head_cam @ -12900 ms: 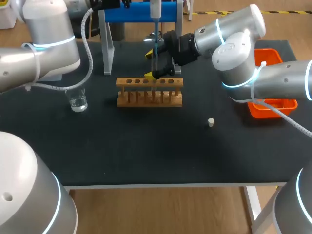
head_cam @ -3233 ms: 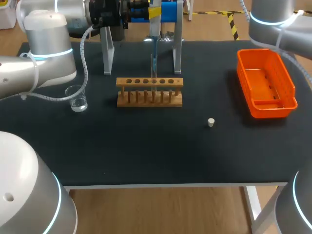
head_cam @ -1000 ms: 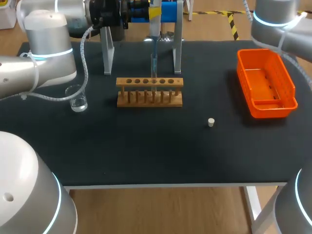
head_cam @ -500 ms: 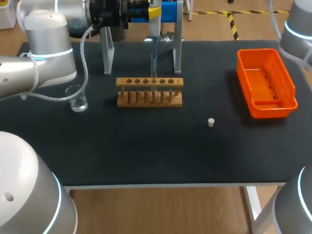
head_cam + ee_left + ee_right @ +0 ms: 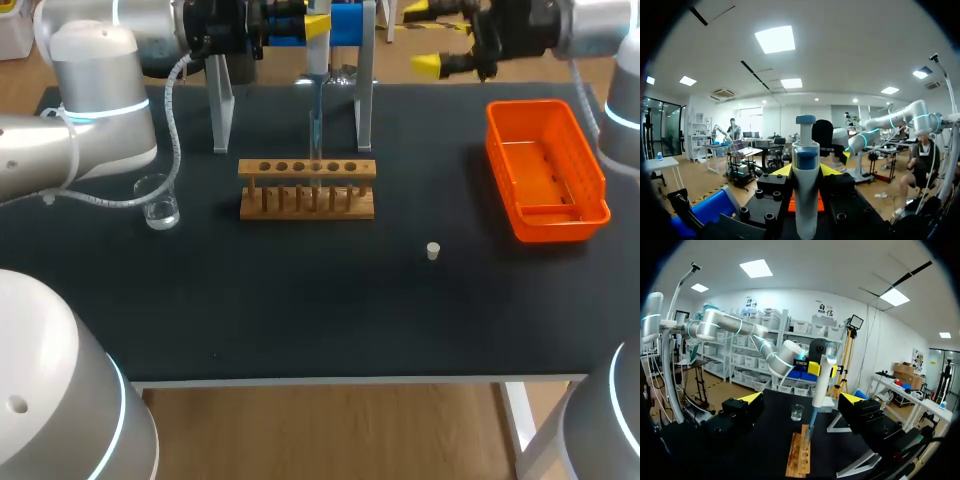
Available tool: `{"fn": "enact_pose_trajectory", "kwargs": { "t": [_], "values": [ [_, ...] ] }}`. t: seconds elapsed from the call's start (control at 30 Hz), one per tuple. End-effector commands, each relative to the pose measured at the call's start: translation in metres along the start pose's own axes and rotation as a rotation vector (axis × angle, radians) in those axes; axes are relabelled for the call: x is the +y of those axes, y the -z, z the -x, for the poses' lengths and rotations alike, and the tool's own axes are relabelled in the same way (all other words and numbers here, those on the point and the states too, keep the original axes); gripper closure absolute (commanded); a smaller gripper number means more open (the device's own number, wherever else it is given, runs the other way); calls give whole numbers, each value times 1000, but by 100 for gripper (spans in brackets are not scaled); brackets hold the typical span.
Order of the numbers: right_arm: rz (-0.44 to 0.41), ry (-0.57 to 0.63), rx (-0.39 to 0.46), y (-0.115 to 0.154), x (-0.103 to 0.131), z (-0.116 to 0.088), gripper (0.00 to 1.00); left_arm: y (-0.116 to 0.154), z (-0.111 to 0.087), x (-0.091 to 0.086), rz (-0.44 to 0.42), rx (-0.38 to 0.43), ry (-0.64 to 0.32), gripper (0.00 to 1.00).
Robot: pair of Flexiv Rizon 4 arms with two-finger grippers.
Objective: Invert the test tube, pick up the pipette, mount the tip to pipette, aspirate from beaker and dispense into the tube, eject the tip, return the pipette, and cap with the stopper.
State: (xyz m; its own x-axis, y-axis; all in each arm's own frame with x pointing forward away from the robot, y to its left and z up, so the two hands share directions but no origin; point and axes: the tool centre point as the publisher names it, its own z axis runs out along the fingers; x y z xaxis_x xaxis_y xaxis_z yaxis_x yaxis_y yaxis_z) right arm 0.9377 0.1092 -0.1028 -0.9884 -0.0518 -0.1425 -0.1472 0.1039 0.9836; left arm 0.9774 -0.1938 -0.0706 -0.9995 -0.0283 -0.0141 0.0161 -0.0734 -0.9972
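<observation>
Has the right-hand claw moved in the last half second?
Yes. The right gripper has swung in from the right, now left of the orange tray's far end.

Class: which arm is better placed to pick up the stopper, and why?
Right. The right gripper is open and empty; the stopper lies right of the rack; the left gripper holds the pipette.

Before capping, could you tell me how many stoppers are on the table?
1. The small white cylindrical stopper sits on the black table, in front and right of the wooden test-tube rack, apart from the orange plastic bin. No others show.
</observation>
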Motion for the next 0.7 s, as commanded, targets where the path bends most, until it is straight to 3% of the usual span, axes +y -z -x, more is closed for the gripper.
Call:
{"fn": "enact_pose_trajectory", "kwargs": {
  "t": [0.03,0.33,0.7],
  "values": [
    [-13,-19,13,-17,-34,12,0,1,2,0,1,5,1,100],
    [-124,-46,23,-53,-99,16,0,1,2,0,1,5,1,100],
    [-237,-108,40,-88,-145,17,0,1,2,0,1,5,1,100]
  ]
}}
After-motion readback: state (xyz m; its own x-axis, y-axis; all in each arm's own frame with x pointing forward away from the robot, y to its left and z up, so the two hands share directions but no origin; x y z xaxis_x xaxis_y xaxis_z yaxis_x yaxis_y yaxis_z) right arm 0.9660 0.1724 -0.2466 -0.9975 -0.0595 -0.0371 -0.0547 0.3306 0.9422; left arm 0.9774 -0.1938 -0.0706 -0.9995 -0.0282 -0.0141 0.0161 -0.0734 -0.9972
